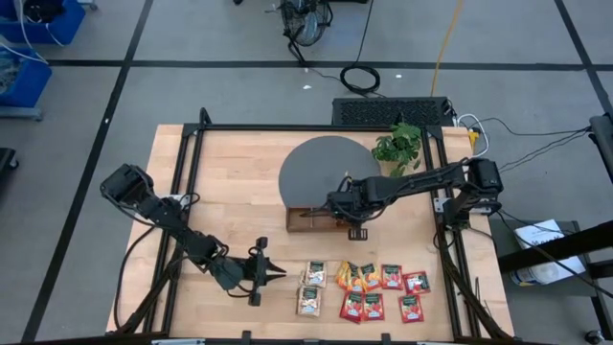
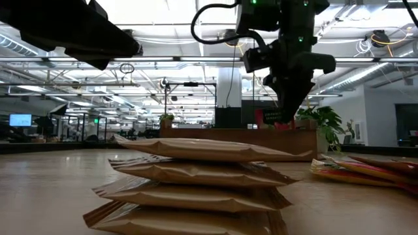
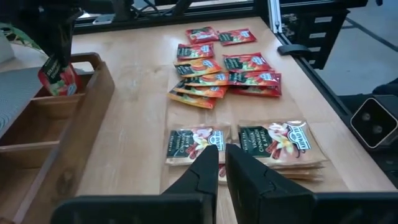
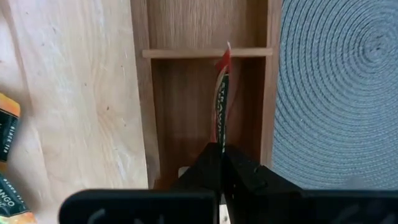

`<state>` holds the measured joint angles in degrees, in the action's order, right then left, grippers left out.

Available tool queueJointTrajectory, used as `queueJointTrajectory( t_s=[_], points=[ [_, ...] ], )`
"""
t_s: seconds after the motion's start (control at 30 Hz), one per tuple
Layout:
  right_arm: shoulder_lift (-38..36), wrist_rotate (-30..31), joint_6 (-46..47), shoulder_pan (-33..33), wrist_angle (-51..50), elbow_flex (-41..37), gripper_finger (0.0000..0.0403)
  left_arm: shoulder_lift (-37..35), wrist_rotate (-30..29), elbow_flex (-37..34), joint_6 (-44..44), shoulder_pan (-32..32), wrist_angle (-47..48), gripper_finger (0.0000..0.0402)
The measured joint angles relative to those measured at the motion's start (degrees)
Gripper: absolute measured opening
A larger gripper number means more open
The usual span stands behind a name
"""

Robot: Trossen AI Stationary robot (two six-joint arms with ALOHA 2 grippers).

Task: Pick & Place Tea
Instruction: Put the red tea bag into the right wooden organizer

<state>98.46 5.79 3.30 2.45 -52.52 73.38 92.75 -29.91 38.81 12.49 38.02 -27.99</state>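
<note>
Tea sachets lie flat near the table's front edge: beige ones (image 1: 311,274) (image 3: 193,144), orange ones (image 1: 352,278) (image 3: 199,84) and red ones (image 1: 393,278) (image 3: 249,67). A three-slot wooden tray (image 1: 305,226) (image 3: 93,93) stands behind them. My right gripper (image 1: 350,220) (image 4: 222,152) hangs over the tray, shut on a red sachet (image 4: 222,93) (image 3: 57,79). My left gripper (image 1: 270,275) (image 3: 222,163) hovers just left of the beige sachets, its fingers almost together and holding nothing. My right gripper pinches the red sachet's upper edge (image 4: 222,138) between its two fingers, coming from above and pointing down. The sachet hangs upright below the fingers, edge-on in the right wrist view. Its lower end (image 3: 59,92) dips into a tray slot; whether it touches the wood I cannot tell.
A round grey mat (image 1: 326,168) (image 4: 342,81) lies right behind the tray. A small potted plant (image 1: 400,149) stands at the back right. The black frame rails (image 1: 192,192) run along the table's edges. Bare wood lies between the tray and the sachets.
</note>
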Motion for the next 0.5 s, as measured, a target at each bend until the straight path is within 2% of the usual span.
queueJointTrajectory(
  t_s=[0.33, 0.5],
  points=[
    [-0.2, 0.1, -2.1, -0.2, -0.4, -0.6, 0.0021, 0.0, -0.1, 0.0, 1.1, 0.0, 1.0, 0.0037],
    [-0.2, 3.3, -1.1, -0.2, -0.3, -0.6, 0.0047, 0.0, -0.1, 0.0, 1.2, -0.1, 1.0, 0.0037]
  ],
)
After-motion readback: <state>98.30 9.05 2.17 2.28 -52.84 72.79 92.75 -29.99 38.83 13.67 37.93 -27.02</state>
